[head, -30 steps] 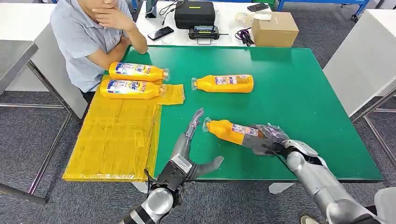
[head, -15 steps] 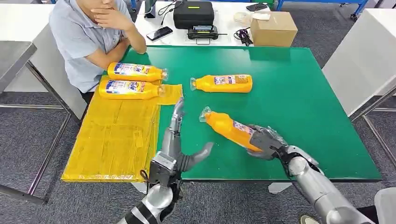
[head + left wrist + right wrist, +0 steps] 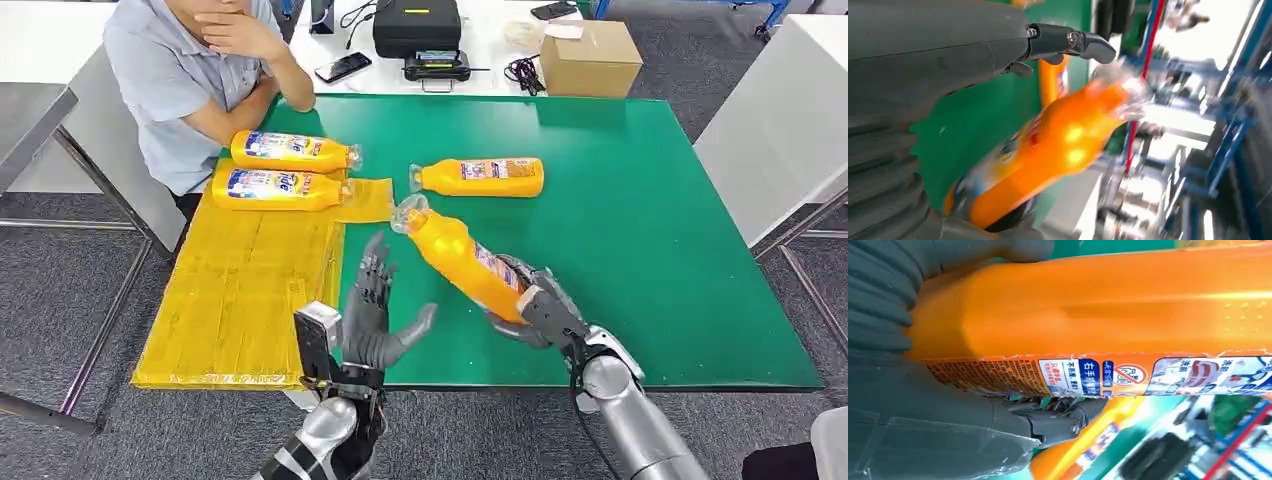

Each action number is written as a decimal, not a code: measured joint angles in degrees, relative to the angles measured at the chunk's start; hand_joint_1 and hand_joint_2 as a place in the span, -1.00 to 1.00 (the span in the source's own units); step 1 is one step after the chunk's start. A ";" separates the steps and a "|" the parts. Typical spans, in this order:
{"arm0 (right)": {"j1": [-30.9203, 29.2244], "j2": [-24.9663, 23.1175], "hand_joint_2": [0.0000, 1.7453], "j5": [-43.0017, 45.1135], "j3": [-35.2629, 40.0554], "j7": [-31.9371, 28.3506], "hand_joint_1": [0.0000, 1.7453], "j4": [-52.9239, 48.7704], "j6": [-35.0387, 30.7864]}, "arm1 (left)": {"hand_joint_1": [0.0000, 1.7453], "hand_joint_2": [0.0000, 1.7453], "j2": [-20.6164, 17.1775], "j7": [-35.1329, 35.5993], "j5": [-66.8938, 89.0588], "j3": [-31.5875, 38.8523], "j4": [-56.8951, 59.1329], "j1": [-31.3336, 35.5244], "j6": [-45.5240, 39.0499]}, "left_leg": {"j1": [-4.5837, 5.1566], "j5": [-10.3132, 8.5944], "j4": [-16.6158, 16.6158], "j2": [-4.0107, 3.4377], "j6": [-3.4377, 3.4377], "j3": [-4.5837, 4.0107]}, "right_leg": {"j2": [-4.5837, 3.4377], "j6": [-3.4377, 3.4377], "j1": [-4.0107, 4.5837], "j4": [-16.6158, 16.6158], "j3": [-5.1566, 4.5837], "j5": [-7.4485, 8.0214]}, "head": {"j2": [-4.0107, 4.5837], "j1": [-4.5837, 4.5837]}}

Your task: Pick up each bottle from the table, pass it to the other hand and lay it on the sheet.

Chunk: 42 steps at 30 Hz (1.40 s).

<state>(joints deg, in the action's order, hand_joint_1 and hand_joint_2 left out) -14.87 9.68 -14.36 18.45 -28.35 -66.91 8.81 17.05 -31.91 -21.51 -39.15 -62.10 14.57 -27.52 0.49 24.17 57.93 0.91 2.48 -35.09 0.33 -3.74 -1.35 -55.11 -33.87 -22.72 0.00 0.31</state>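
My right hand (image 3: pixel 535 307) grips the base of an orange bottle (image 3: pixel 462 260) and holds it tilted above the green table (image 3: pixel 640 220), cap end pointing up and left. In the right wrist view the orange bottle (image 3: pixel 1108 310) spans the frame with my right hand (image 3: pixel 923 405) wrapped around it. My left hand (image 3: pixel 375 315) is raised beside the bottle with its fingers spread and nothing in it. In the left wrist view the bottle (image 3: pixel 1048 150) appears blurred just beyond my left hand (image 3: pixel 938 55). Two bottles (image 3: pixel 290 152) (image 3: pixel 275 189) lie on the yellow sheet (image 3: pixel 240 290). Another bottle (image 3: pixel 480 177) lies on the table.
A person (image 3: pixel 200 70) sits at the table's far left corner, leaning on an elbow. Behind the green table a white table holds a black case (image 3: pixel 417 27), a phone (image 3: pixel 343 67) and a cardboard box (image 3: pixel 590 58). Grey floor surrounds the tables.
My right hand has lifted the bottle off the table and swung it up and left toward my left hand. My left hand has drawn back and turned upright, fingers spread.
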 measured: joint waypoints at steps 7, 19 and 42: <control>1.13 -0.87 1.00 1.46 -0.61 -1.68 1.00 -1.96 2.99 | -1.00 1.00 -0.66 1.47 0.15 -1.40 0.55 -0.32 3.54 | -0.01 0.00 0.00 -0.01 0.00 -0.06 | 0.00 0.00 0.01 0.00 -0.07 0.00 | 0.00 0.00; 0.61 -1.18 1.00 0.31 0.98 -2.34 1.00 -0.31 6.10 | -1.00 1.00 -0.90 4.15 0.29 -2.21 2.38 0.66 8.87 | -0.01 0.00 0.00 0.01 0.00 -0.08 | 0.01 0.00 0.00 0.00 -0.07 0.00 | 0.00 0.00; -1.37 -1.20 1.00 -1.75 6.76 -7.04 1.00 2.04 8.41 | -1.00 1.00 -0.35 3.87 0.68 -0.70 3.50 2.98 7.12 | -0.02 -0.01 0.00 0.00 -0.01 -0.08 | 0.01 0.00 0.01 -0.01 -0.08 0.00 | 0.00 0.02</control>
<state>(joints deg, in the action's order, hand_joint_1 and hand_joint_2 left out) -16.24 8.48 -16.11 25.20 -35.39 -64.87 17.22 16.70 -28.04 -20.83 -39.84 -58.60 17.56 -20.40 0.47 24.16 57.93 0.90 2.48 -35.17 0.34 -3.74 -1.34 -55.12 -33.95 -22.71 0.00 0.33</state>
